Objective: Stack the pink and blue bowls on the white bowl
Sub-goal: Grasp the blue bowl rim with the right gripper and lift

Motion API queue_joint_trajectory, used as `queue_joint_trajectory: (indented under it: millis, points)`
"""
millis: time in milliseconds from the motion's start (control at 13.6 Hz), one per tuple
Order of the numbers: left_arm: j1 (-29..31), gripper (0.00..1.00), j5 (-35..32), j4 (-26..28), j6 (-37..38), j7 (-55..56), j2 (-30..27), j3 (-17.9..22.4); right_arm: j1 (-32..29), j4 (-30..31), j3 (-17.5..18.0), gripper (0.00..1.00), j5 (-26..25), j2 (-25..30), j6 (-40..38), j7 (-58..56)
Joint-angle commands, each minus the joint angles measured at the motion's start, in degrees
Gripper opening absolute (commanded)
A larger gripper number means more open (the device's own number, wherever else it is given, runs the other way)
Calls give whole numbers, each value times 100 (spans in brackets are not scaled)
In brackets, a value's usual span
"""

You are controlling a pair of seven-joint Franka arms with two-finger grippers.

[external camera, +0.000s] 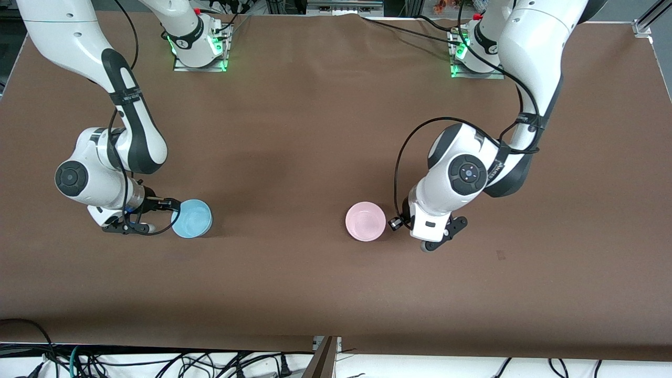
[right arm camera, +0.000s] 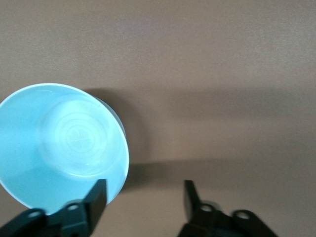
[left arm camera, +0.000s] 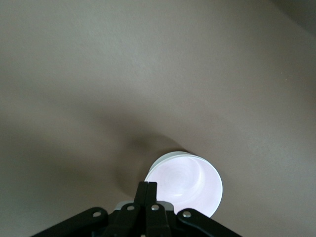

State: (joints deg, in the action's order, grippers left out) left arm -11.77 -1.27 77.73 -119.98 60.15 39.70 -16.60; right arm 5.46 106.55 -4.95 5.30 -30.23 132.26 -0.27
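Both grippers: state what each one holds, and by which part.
The left gripper is shut beside the pink bowl, holding nothing. The right gripper holds nothing: its jaws stand apart, one finger over the blue bowl.

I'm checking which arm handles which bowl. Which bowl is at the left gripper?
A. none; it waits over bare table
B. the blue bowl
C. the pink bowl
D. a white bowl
C: the left gripper is near the pink bowl, jaws shut, while the right gripper is at the blue bowl.
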Motion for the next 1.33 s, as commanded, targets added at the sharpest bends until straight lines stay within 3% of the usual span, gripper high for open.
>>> queue_joint_trajectory:
  millis: [0, 442, 589, 957, 1252]
  points:
    - [209, 0, -102, -65, 421, -520, -199, -19, -1, -37, 29, 49, 216, -53, 37, -61]
    - [675, 0, -84, -126, 1405, -1908, -674, -19, 26, -397, 81, 49, 322, -334, 37, -8]
    - [799, 0, -102, -538, 1931, -2313, -674, -10, 8, -459, 81, 39, 322, -396, 37, -17]
    - [1115, 0, -409, -1373, 3127, -3368, -683, -19, 26, -591, 90, 1, 331, -423, -7, -17]
    - [1440, 0, -418, -1717, 3832, -4151, -910, -36, 34, -933, 239, 0, 357, -405, -348, 18]
